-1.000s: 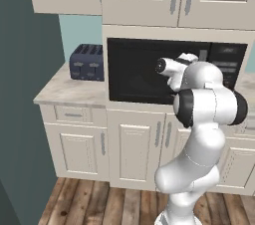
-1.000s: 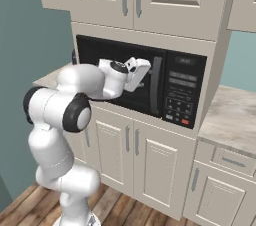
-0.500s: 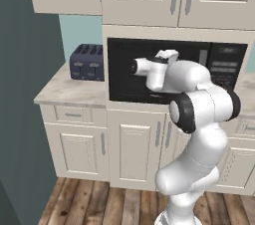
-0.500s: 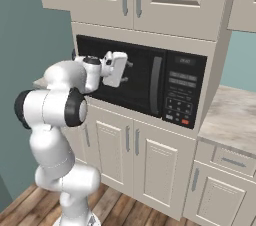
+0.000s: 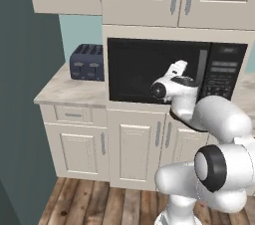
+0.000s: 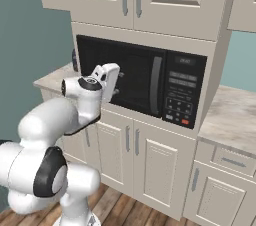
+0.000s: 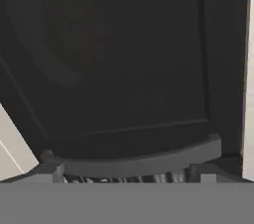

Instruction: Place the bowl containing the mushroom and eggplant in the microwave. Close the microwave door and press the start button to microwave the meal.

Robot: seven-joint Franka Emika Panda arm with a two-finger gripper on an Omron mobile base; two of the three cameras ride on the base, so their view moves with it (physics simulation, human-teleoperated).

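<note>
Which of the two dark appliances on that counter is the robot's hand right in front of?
The black microwave with the keypad, built in under the cabinets. The end effector sits at its closed door; the blue-grey toaster stands off to the left.

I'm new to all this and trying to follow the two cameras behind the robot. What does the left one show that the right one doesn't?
The left base view alone shows the dark blue toaster plainly, standing on the counter left of the microwave. The right base view shows more of the counter right of the microwave. Both share the microwave, its door shut, and the white arm reaching toward it.
</note>
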